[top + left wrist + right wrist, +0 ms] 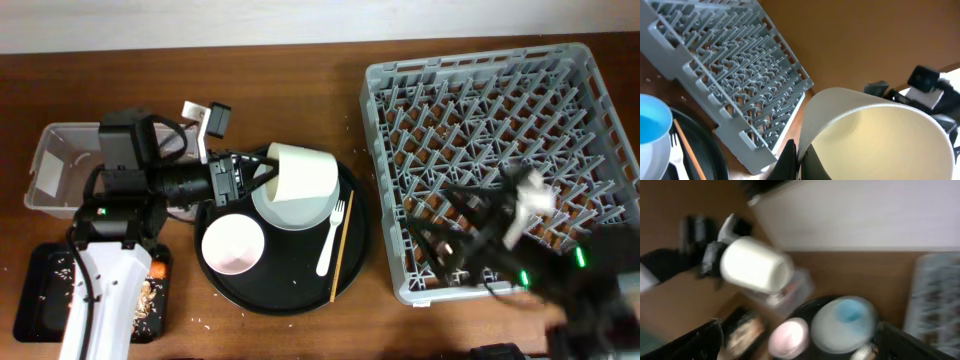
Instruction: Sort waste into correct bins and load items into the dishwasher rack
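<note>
Gripping the cream cup [300,172] by its rim, the left claw [262,176] is closed with the cup wall pinched between its two fingers [789,161]. The cup is tipped on its side, its mouth turned towards the claw, and it hangs over the pale grey-green plate [296,214] at the back of the round black tray [356,205]. From the left wrist view a light blue cup [649,120] shows on that plate; the overhead view hides it under the cream cup. A pinkish-white bowl [233,245] stands on the tray just in front of the plate. The white fork [330,240] and the wooden chopstick [340,250] lie side by side at the tray's right. The right claw [455,225], blurred, is over the front left part of the grey dishwasher rack [480,100], its fingers spread wide with nothing between them. At the left of the table [250,70] are the clear tub [60,160] and the shallow black tray [40,290], which holds brownish food scraps [150,300] and a carrot [158,268]
</note>
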